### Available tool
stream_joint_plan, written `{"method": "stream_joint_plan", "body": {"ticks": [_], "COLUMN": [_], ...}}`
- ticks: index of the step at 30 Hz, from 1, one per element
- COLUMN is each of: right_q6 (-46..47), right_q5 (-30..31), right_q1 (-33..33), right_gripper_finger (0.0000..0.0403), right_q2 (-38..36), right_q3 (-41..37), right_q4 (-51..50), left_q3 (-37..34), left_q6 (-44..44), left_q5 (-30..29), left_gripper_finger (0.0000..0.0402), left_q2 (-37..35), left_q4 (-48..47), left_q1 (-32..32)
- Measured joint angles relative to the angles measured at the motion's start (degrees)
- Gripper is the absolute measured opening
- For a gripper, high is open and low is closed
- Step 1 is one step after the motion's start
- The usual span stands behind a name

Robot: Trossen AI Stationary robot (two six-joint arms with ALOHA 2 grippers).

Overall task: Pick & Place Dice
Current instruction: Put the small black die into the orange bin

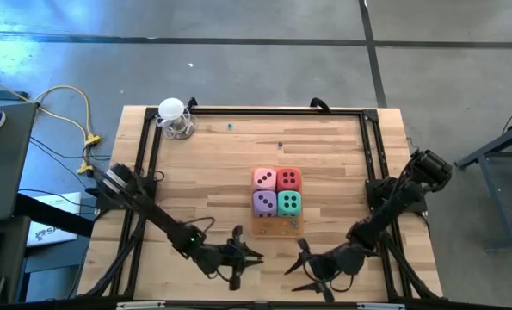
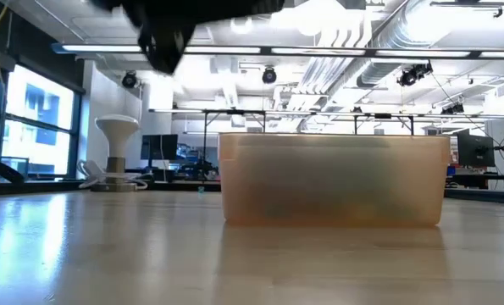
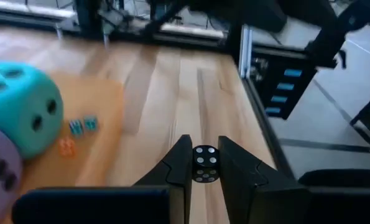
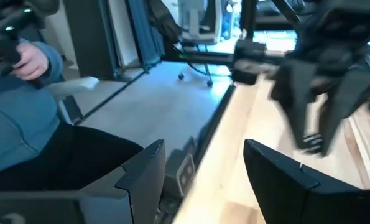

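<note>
Notably soft, dark-pipped dice (image 1: 277, 191), four colours

Wooden table (image 1: 212, 164) with black frame rail (image 1: 264, 109) along edges. Translucent orange tray (image 2: 332, 180) near table centre. White round-topped object (image 1: 173, 116) at far left corner. Yellow cable (image 1: 77, 112) on floor beside table. Person in blue sleeve (image 4: 13, 134) seated beyond table edge.

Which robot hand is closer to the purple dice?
Left. The left gripper sits at the table's near edge, just below the purple dice in the overhead view. The right gripper is at the same edge but further off to the side.
</note>
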Motion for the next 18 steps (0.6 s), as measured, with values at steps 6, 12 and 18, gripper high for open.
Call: {"method": "stream_joint_plan", "body": {"ticks": [6,12,18], "right_q6": [-0.79,0.66,0.97], "right_q5": [1.05,3.96,4.73], "right_q1": [1.68,3.04,4.07], "right_gripper_finger": [0.0210,0.0210,0.0210], "right_q2": [0.00,0.00,0.00], "right_q3": [0.00,0.00,0.00], "right_q4": [1.62,1.62,1.54], "left_q3": [0.60,0.61,0.56], "left_q6": [-0.23,-0.88,-4.26], "left_q5": [-1.91,3.01,5.12], "left_gripper_finger": [0.0046,0.0049,0.0052], "left_q2": [-6.40,-6.04,-6.00], "left_q4": [-6.05,-10.83,-15.21], "left_q1": [3.99,11.38,15.59]}}
